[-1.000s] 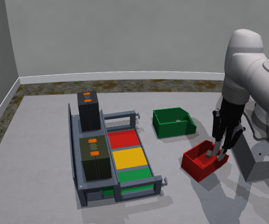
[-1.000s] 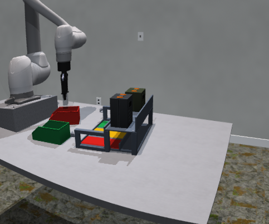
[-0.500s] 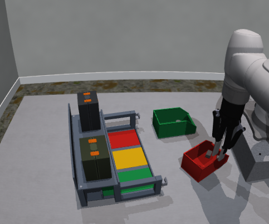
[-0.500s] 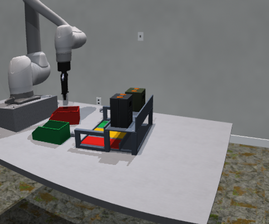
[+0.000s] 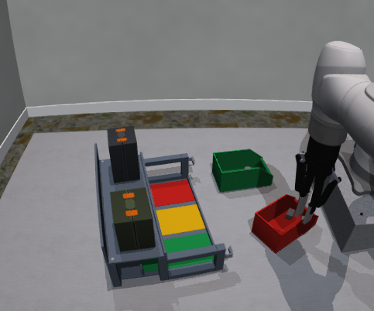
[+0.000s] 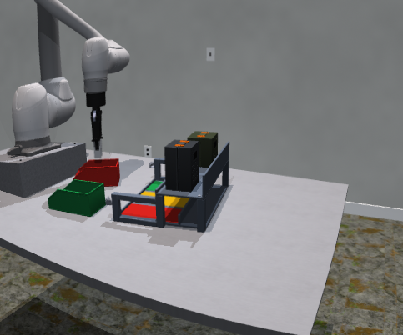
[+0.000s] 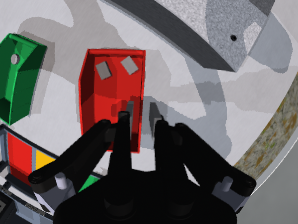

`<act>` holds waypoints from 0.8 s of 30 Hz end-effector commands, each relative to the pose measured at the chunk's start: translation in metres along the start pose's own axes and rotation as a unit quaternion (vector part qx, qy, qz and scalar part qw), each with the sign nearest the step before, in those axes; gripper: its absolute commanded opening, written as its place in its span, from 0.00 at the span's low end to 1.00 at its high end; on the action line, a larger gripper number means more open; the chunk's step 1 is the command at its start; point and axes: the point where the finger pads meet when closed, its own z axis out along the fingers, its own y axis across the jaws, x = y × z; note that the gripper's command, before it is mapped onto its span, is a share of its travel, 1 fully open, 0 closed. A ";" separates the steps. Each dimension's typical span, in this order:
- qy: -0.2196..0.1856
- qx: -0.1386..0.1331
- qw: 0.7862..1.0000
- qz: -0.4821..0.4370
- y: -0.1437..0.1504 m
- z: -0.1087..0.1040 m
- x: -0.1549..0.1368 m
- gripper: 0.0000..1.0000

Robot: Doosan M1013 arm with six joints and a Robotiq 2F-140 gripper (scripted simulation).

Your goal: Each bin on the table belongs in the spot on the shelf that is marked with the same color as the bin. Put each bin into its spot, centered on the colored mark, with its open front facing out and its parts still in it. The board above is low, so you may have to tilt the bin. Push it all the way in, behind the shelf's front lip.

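Two open-topped bins stand on the pale grey table point(image 5: 56, 193) point(image 6: 269, 250), both outside the slate-grey metal shelf point(image 5: 163, 267) point(image 6: 160, 208). One is a red bin point(image 5: 275, 232) point(image 6: 104, 172) point(image 7: 100, 97) with sloping sides; two small grey blocks point(image 7: 104, 70) show in it, lying apart near one end. The other, a dark green bin point(image 5: 238, 179) point(image 6: 78, 202) point(image 7: 22, 80) of similar shape, shows one pale round piece point(image 5: 248, 168) point(image 7: 15, 59) inside. Whether more parts lie in its hidden corners, I cannot tell.

Three coloured marks line the shelf's lower level in a row: a red mark point(image 5: 173, 193) point(image 6: 140, 211) point(image 7: 20, 155), a yellow mark point(image 5: 180, 220) point(image 6: 177, 202) point(image 7: 44, 161) in the middle, and a green mark point(image 5: 188, 244) point(image 6: 155, 186) point(image 7: 90, 182). Two tall boxes stand upright on the upper board, one black box point(image 5: 124, 162) point(image 6: 181, 167) and one olive-green box point(image 5: 135, 232) point(image 6: 209, 150), each with two orange strips on top.

One black two-finger gripper point(image 5: 303, 217) point(image 6: 98, 154) point(image 7: 141, 110) points down at the red bin, its jaws parted by a narrow gap and pinching nothing. In the wrist view, one long side wall of that bin lines up between the fingertips.
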 end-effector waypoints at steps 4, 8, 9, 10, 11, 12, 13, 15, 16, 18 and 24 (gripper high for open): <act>0.000 0.000 1.000 0.000 0.000 0.003 0.000 0.24; 0.000 0.000 1.000 0.000 0.000 0.006 0.000 0.24; 0.000 0.000 1.000 0.000 0.000 0.008 0.000 0.24; 0.000 0.000 1.000 0.000 0.000 0.009 0.000 0.24; 0.000 0.000 1.000 0.000 0.000 0.010 0.000 0.24; 0.000 0.000 1.000 0.000 0.000 0.011 0.000 0.24; 0.000 0.000 1.000 0.000 0.000 0.011 0.000 0.24; 0.000 0.000 1.000 0.000 0.000 0.012 0.000 0.24; 0.000 0.000 1.000 0.000 0.000 0.014 0.000 0.24; 0.000 0.000 1.000 0.000 0.000 0.016 0.000 0.24; 0.000 0.000 1.000 0.000 0.000 0.024 0.000 0.24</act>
